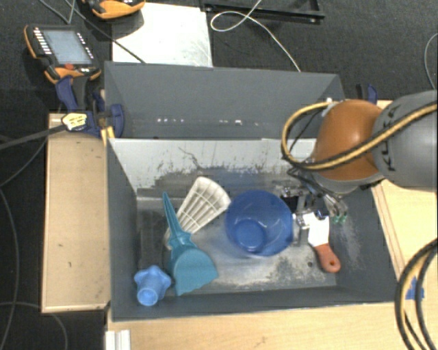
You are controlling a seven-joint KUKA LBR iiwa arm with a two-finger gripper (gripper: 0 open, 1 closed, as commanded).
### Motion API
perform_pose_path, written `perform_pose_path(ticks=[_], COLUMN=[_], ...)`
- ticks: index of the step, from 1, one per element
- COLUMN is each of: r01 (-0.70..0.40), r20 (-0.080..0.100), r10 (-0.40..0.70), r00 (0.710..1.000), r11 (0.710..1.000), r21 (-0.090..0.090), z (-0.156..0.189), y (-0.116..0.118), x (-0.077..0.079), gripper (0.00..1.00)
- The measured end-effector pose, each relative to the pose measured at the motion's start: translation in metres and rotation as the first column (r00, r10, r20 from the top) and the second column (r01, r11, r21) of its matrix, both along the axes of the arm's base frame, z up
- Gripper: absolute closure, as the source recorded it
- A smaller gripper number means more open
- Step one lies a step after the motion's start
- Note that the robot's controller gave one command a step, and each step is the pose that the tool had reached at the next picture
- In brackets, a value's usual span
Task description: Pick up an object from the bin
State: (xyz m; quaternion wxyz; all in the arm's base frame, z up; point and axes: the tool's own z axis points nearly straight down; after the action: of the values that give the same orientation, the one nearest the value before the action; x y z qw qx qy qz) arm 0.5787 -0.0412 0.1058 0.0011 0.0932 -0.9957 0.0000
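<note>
Grey arm (pixel 413 147), orange domed wrist cover (pixel 349 133), looped yellow-and-black cables (pixel 285 137), dark end effector (pixel 306 213)

Floor (pixel 20 273): dark speckled carpet, seen down the left side and across the top of the view. A handheld pendant (pixel 60 48) with a pale screen and orange-trimmed casing lies on it top left. An orange-and-black device (pixel 113 7) is cut off by the top edge. Just right of it, a pale grey sheet (pixel 171 34) lies flat on the carpet. A black metal frame (pixel 274 8) sits top centre-right, and a thin white cable (pixel 274 39) loops under it and runs down-right. A thick dark cable (pixel 41 137) comes in from the left edge. Light is even and diffuse, shadows soft.
</note>
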Motion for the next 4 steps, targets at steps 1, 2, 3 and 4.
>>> perform_pose_path(ticks=[1,2,3,4], r01=[-0.264,0.001,-0.249,-0.068], r20=[0.007,0.005,0.014,0.012], r10=[0.264,-0.001,0.249,0.068], r00=[0.965,1.000,0.968,0.998], r11=[0.965,1.000,0.968,0.998], r21=[0.000,0.001,-0.001,0.003], z=[-0.033,-0.035,-0.035,-0.011], y=[-0.001,0.018,0.031,0.089], x=[-0.019,-0.016,0.000,0.012], gripper=[0.00,0.00,0.00,0.00])
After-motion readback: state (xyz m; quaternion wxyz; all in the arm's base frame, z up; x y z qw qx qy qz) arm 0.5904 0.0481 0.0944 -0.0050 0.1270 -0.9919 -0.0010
